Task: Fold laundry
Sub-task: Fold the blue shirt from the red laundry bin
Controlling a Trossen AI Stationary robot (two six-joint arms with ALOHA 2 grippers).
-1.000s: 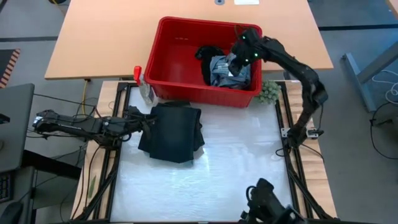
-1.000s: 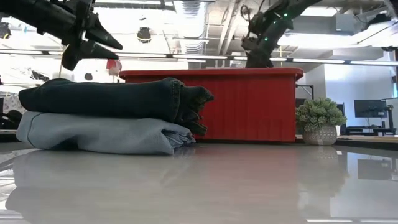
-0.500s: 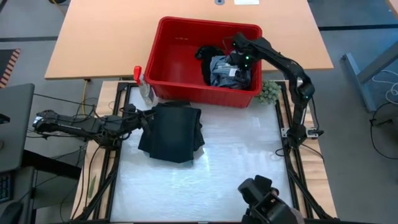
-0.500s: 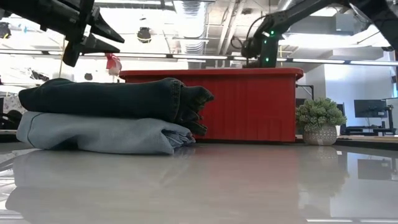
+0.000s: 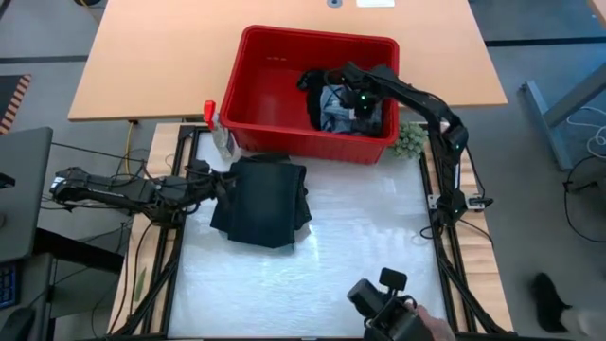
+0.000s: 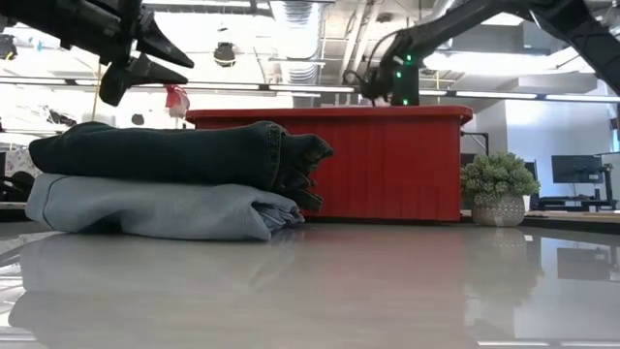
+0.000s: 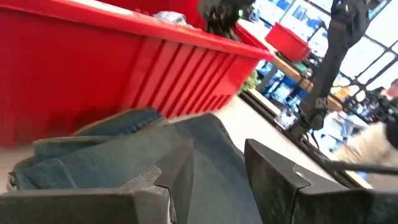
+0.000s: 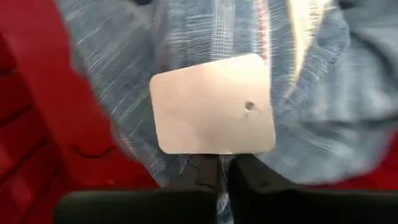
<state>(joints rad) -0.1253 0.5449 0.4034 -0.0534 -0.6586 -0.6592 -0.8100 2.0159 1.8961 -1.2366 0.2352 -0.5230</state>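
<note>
White table (image 5: 312, 265): two folded garments (image 6: 165, 179) stacked; right pincer (image 8: 219, 171) pinches blue denim (image 8: 186, 37); left pincer (image 7: 214, 171) gapes, empty.

Work table seen from above — open room at the front and right, crowded along the back edge.

A stack of folded jeans (image 5: 262, 200) fills the left-centre. The red basket (image 5: 275, 90) blocks the back edge, its right half packed with garments (image 5: 343, 106) under the right arm (image 5: 417, 95). A green potted plant sits at the back right corner; a spray bottle (image 5: 220, 131) stands at the back left corner — tight gaps.
</note>
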